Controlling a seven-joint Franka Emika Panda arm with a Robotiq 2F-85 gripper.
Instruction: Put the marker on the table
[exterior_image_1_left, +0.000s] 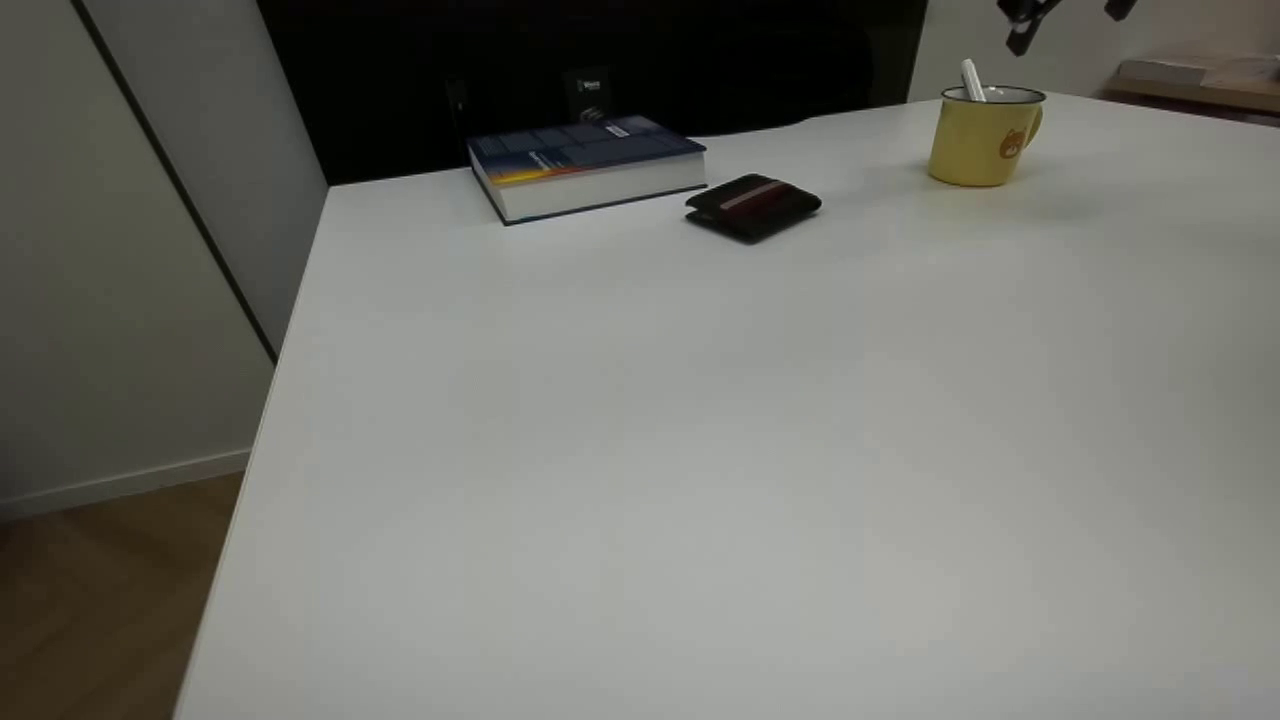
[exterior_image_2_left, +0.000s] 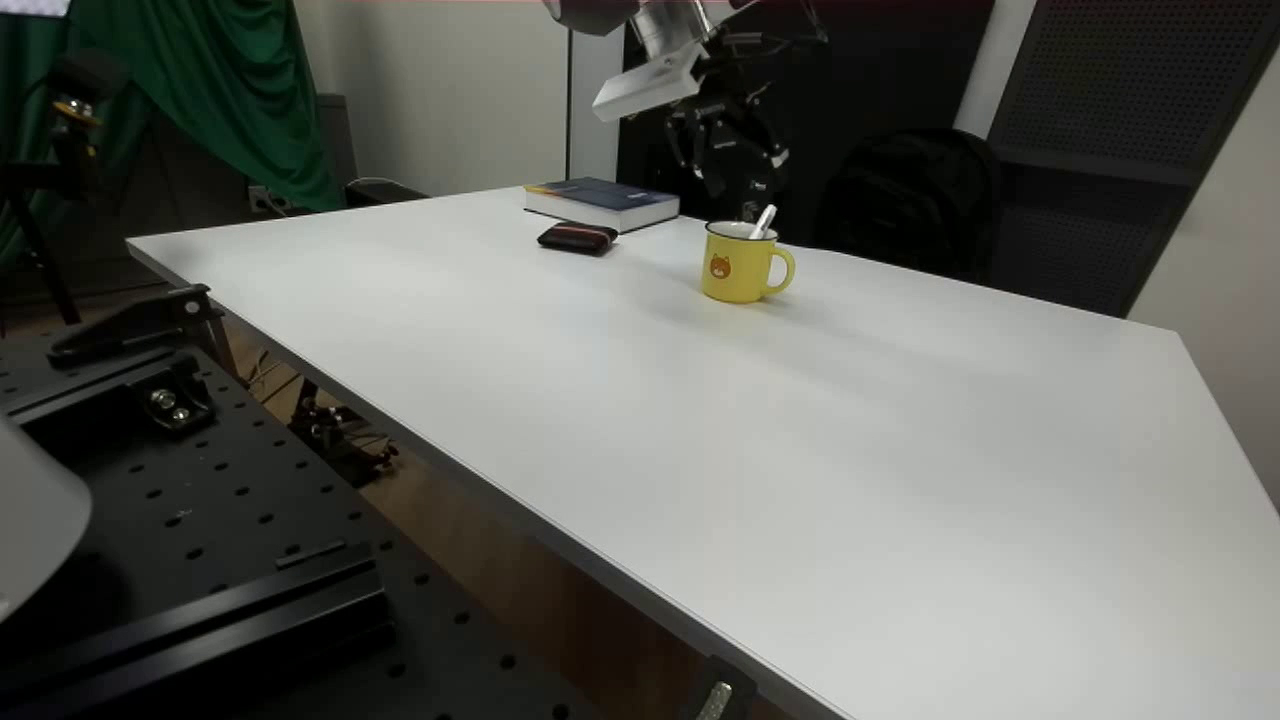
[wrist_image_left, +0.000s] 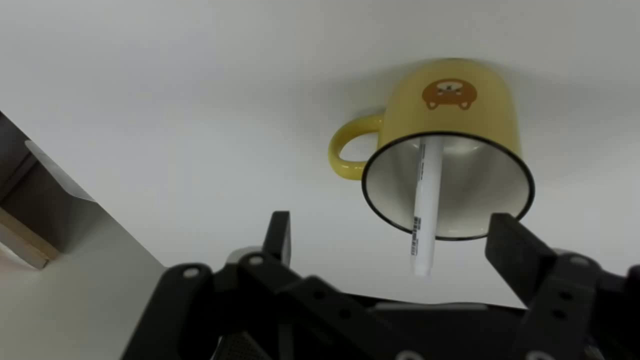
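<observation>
Leaning in a glossy mug (exterior_image_2_left: 738, 268), the slim, smooth marker (wrist_image_left: 427, 207) sits near the gripper (wrist_image_left: 390, 225), its jaws apart.

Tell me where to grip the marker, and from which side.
Grip the marker by its upper end, which sticks out past the rim of the yellow mug. Coming from above, on the side it leans toward, seems best: it is slim and tilted, its lower part inside the mug, and in the wrist view the gripper is open to either side of it.
</observation>
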